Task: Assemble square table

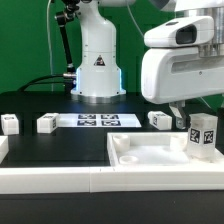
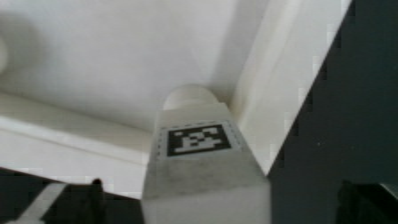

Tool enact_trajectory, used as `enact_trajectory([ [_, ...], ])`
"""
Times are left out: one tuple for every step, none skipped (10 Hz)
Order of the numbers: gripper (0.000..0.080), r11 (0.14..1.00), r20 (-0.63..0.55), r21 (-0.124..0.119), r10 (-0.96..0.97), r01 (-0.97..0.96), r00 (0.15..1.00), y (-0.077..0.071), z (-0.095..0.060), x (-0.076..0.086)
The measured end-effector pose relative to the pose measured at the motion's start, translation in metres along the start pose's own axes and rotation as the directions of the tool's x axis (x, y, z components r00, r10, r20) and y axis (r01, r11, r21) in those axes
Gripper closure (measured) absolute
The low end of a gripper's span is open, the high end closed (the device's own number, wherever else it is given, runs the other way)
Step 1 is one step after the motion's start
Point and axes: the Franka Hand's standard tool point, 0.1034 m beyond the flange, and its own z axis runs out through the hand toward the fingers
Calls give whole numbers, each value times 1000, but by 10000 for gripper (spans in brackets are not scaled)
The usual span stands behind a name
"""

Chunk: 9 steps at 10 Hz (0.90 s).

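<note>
Jaws and surroundings. The jaws are open around the upper part of one upright leg. In the wrist view this leg (image 2: 199, 150) runs straight out from the camera, with a black-and-white tag on the face turned to the lens. Its far end points into an inside corner of the tabletop (image 2: 107, 90), where two raised rims meet. The fingers themselves show in part in both views. The leg's end rests on the tabletop.

In the exterior view the upright leg stands over the tabletop's (image 1: 150, 152) corner at that view's right, showing two tagged faces. The tabletop, a white square tray with a raised rim, lies flat on the black bench (image 1: 60, 148), hollow side up. It sits toward the exterior view's right, just behind a long white rail (image 1: 60, 182) along the near edge.

Three loose legs lie in a row farther back. Two are at the exterior view's left (image 1: 10, 123) (image 1: 47, 123), well apart from the tabletop, and one (image 1: 160, 119) is just behind it. The marker board (image 1: 98, 120) lies flat between the second and third of these. The arm's base (image 1: 97, 70) stands behind the board, and the arm's white wrist housing (image 1: 180, 60) hangs above the upright leg.
</note>
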Motion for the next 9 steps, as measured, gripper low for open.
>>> enact_trajectory([
  [150,1000,0,1,-21,21,1000,0,0,0],
  [259,1000,0,1,-20,20,1000,0,0,0],
  [410,1000,0,1,-20,20,1000,0,0,0],
  [410,1000,-1,0,-20,20,1000,1,0,0],
  [504,1000,-1,-1,-4,4,1000,2,0,0],
  [504,1000,-1,-1,12,-12,1000,2,0,0],
  [504,1000,-1,-1,11,-11,1000,3,0,0],
  [504,996,-5,6,85,-85,996,3,0,0],
  [504,976,-10,13,218,-218,976,3,0,0],
])
